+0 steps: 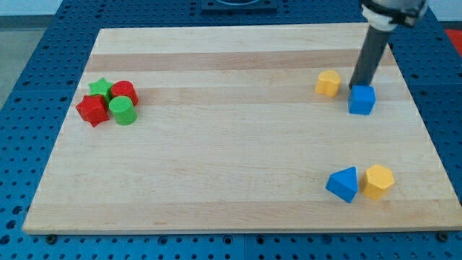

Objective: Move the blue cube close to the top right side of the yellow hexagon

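Tip (356,87) met blue cube (362,100) at its upper left edge, very end hidden behind it. Cube sat right of yellow block (328,83), well above yellow hexagon (378,180) and blue wedge (343,184). No claw fitted, only rod, top cropped

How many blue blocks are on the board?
2: the blue cube at the view's right, touching my tip; a blue wedge-like block lower right, beside the yellow hexagon. None seem hidden.
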Available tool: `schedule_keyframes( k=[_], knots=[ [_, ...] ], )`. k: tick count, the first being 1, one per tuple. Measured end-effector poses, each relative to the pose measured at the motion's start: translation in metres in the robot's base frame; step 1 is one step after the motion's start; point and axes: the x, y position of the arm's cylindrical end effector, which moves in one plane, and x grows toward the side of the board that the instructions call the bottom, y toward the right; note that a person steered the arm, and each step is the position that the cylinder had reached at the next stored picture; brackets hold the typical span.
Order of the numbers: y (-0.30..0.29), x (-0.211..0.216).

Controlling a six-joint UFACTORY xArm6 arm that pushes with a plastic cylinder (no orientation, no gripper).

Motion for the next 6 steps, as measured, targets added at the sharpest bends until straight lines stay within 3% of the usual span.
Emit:
schedule_keyframes(
  k=[2, 4, 6],
  knots=[
    [-0.013, -0.009],
    [-0.016, 0.079],
    [-0.016, 0.077]
  ],
)
